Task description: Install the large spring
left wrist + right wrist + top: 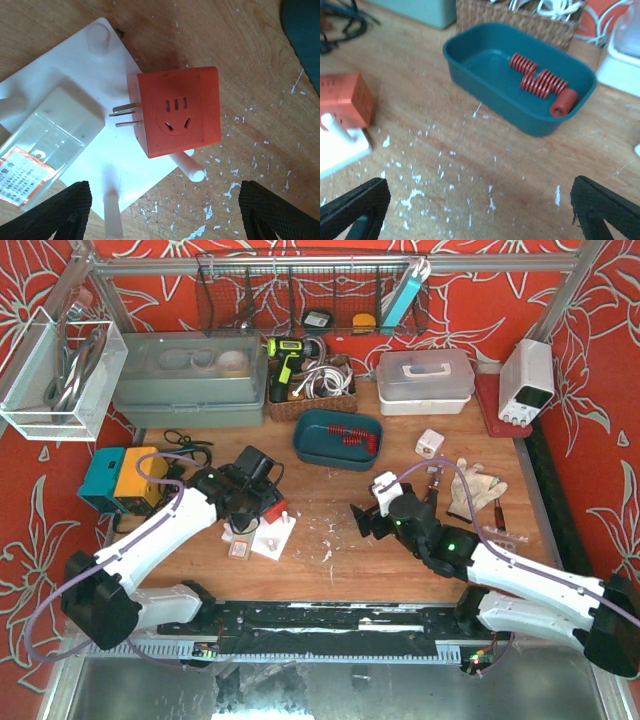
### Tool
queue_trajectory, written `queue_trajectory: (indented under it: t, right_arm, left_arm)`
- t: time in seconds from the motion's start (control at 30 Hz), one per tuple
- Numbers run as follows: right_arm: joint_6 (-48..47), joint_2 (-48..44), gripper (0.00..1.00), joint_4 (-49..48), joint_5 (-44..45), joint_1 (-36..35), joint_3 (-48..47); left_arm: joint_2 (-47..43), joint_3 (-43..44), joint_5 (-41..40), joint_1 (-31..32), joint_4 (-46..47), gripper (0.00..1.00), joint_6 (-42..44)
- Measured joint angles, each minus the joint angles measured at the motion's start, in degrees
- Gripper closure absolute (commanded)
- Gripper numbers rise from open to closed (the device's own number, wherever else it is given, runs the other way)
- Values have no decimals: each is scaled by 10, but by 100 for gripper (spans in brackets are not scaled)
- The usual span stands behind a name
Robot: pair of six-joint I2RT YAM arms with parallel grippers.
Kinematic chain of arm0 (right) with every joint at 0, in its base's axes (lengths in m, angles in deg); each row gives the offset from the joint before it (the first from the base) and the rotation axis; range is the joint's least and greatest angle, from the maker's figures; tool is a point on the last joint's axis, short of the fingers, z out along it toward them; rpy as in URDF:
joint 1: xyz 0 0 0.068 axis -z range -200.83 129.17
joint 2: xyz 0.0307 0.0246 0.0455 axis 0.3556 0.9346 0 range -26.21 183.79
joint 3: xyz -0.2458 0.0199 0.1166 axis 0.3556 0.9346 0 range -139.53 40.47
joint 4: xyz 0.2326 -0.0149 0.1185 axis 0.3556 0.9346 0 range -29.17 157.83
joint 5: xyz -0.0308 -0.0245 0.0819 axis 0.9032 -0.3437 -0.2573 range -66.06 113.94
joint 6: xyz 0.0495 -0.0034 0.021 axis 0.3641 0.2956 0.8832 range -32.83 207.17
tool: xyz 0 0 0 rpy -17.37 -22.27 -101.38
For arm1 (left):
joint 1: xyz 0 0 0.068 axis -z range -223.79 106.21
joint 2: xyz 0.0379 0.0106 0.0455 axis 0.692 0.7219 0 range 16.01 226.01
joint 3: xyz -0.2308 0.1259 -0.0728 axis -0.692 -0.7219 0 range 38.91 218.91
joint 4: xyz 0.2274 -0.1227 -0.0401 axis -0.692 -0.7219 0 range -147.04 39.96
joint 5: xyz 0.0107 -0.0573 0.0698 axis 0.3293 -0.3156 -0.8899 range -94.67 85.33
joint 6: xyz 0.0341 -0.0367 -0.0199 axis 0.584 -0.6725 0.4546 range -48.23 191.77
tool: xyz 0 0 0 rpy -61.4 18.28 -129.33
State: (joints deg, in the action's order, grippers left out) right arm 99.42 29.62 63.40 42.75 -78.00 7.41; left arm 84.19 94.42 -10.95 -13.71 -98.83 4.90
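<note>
Several red springs [540,82] lie in the teal tray [485,90], ahead of the right gripper [477,200]
Right jaws stand wide apart, empty, tray ahead and slightly right, well apart; springs lie flat, long axes slanting across the tray floor; the large one cannot be singled out; left gripper [165,205], jaws also apart, hangs over the white peg plate [80,70] and orange socket cube [175,110]; the right arm likely suits the pick

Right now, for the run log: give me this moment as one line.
left gripper: open, over orange plug cube at white peg plate | right gripper: open, facing teal tray | red springs: in tray, none gripped
</note>
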Motion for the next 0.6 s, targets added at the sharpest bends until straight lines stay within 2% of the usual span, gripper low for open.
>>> queue_trajectory:
  t: [0.2, 0.6]
  right_arm:
    - [-2, -60, 1, -54, 23, 0, 33]
    - [-3, -59, 1, -65, 33, 0, 33]
  left_arm:
    - [40, 17, -3, 7, -2, 20, -5]
    - [101, 36, -16, 7, -2, 16, -10]
